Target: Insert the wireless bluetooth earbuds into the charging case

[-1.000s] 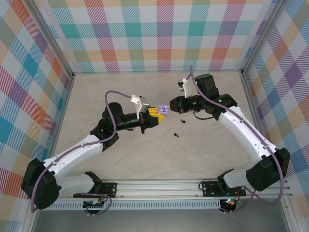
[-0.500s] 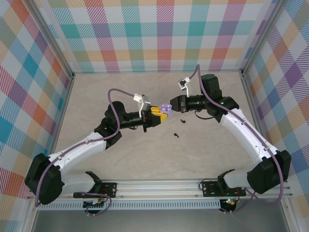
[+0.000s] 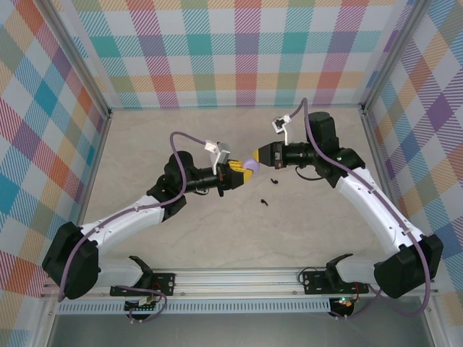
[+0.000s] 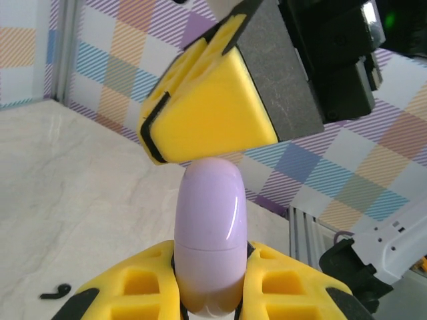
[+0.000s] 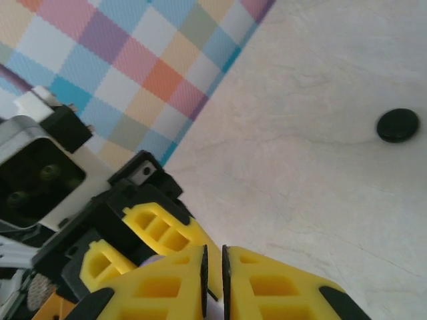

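My left gripper (image 3: 242,170) is shut on a pale lilac charging case (image 3: 249,166), holding it above the table centre. The left wrist view shows the case (image 4: 210,227) standing upright between my yellow fingers (image 4: 287,283), its lid seam closed. My right gripper (image 3: 259,156) is shut, and its yellow fingers (image 4: 213,113) rest on top of the case. In the right wrist view a sliver of the lilac case (image 5: 150,261) shows behind those shut fingers (image 5: 267,280). Two tiny black earbuds (image 3: 273,181) (image 3: 263,202) lie on the table. The lilac earbuds are hidden.
A black earbud (image 5: 397,125) lies on the pale marble-patterned table (image 3: 145,144). A small black hooked piece (image 4: 57,291) lies on the table to the lower left. Checked walls (image 3: 246,50) close in the back and sides, and a metal rail (image 3: 239,278) runs along the near edge.
The left gripper carried the case right and slightly back. The case showed open one second ago and is now closed. The right gripper shifted to meet its top.
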Motion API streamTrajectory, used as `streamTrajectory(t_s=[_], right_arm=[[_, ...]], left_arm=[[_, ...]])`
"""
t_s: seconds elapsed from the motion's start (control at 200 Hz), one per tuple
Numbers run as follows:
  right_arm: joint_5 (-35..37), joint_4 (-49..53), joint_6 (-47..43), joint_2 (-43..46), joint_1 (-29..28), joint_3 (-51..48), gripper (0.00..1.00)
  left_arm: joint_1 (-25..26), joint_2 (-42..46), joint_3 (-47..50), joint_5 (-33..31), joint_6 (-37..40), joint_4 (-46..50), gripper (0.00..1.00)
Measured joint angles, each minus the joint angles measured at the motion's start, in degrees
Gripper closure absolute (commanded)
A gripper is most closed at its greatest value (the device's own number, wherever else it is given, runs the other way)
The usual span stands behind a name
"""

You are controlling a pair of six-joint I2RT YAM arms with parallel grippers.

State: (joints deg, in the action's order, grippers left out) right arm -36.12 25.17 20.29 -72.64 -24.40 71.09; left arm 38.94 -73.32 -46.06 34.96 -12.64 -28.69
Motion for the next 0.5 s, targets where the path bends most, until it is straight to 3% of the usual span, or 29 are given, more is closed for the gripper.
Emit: streamTrajectory(t_s=[0.245, 0.5], right_arm=[[15.23, 7.87, -1.07, 1.22, 0.00, 0.04, 0.81], [20.79, 10.12, -1.33, 6.36, 0.00, -2.29, 0.80]], left_arm=[[-1.66, -7.23, -6.40, -5.62, -5.68, 6.69, 0.89], [-4.20, -15.69, -12.48, -10.25, -7.78, 13.33, 0.86]])
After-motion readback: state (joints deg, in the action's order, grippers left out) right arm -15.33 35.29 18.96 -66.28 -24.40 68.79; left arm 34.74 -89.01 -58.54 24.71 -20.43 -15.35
